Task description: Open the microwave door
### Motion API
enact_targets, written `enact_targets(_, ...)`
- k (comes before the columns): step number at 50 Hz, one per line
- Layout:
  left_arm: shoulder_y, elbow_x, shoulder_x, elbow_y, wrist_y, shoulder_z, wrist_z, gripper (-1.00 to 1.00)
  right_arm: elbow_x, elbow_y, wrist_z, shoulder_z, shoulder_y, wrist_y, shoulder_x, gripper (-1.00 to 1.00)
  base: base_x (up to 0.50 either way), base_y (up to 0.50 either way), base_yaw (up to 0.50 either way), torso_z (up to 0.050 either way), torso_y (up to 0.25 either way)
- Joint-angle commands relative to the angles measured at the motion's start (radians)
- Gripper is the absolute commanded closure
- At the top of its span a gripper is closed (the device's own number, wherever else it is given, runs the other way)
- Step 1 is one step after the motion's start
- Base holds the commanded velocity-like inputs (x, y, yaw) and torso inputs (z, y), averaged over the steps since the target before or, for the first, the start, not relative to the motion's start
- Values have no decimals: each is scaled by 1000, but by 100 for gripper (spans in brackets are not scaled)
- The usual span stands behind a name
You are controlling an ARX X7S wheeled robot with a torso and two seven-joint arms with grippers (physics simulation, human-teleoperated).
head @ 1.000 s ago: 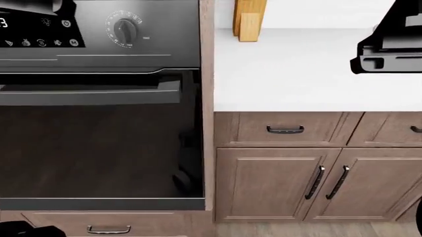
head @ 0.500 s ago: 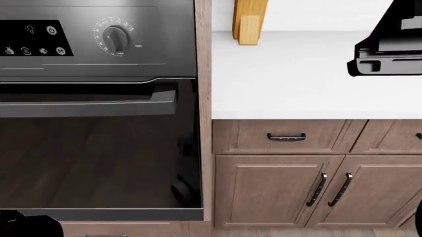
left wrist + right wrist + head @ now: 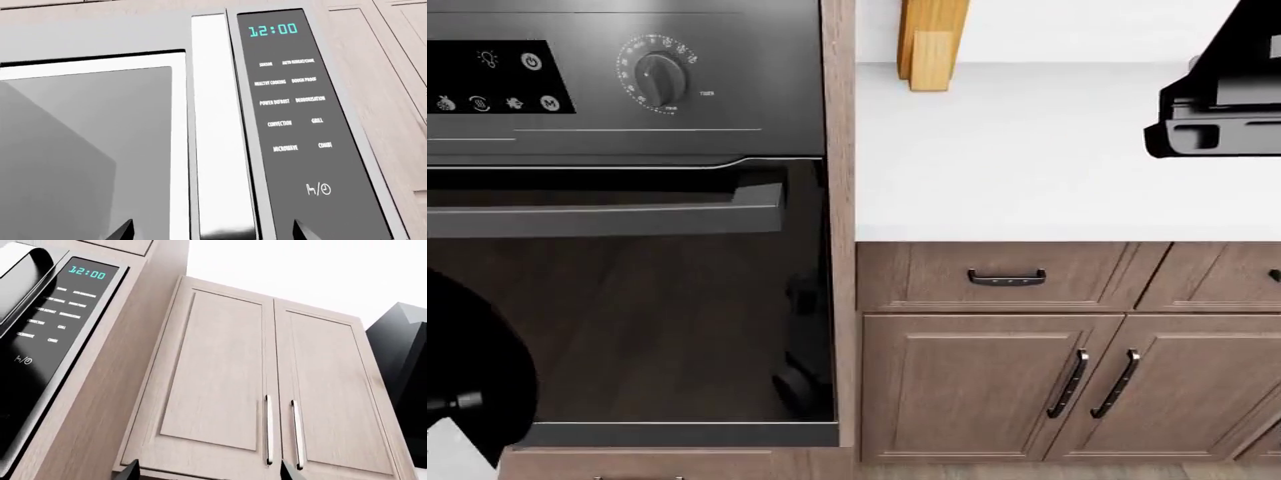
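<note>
Kitchen wall: I'm lining the left gripper (image 3: 210,232), open and empty, under the microwave (image 3: 93,150) handle (image 3: 220,135) for pulling; right gripper (image 3: 209,471) idling open, empty.

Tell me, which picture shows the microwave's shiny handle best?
The left wrist view: the handle fills the middle, beside the control panel. The right wrist view catches only its curved edge. The head view shows the oven instead.

Microwave door (image 3: 93,150) apparently shut, glossy vertical handle (image 3: 220,140) beside dark control panel (image 3: 297,125) reading 12:00.
</note>
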Motion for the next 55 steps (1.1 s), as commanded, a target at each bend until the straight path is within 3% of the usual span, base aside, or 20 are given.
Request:
enact_targets(1, -148, 37, 22, -287, 93, 73, 26, -100, 31, -1, 32, -30, 35, -23, 37, -100, 0, 0, 0, 0, 0)
enact_targets(23, -361, 108, 69, -697, 289, 190, 68, -100, 30, 4, 66, -78, 39, -82, 89, -100, 0, 0, 0, 0, 0)
enact_targets(51, -350, 121, 65, -808, 359, 211, 68, -100, 51, 10, 88, -121, 95, -75, 98, -100, 0, 0, 0, 0, 0)
enact_targets(52, -349, 121, 64, -806, 359, 211, 68, 100, 53, 9, 90, -121, 96, -76, 100, -100, 0, 0, 0, 0, 0)
enact_targets(55, -350, 119, 64, -802, 359, 211, 67, 100, 55, 8, 92, -124, 99, -78, 103, -100, 0, 0, 0, 0, 0)
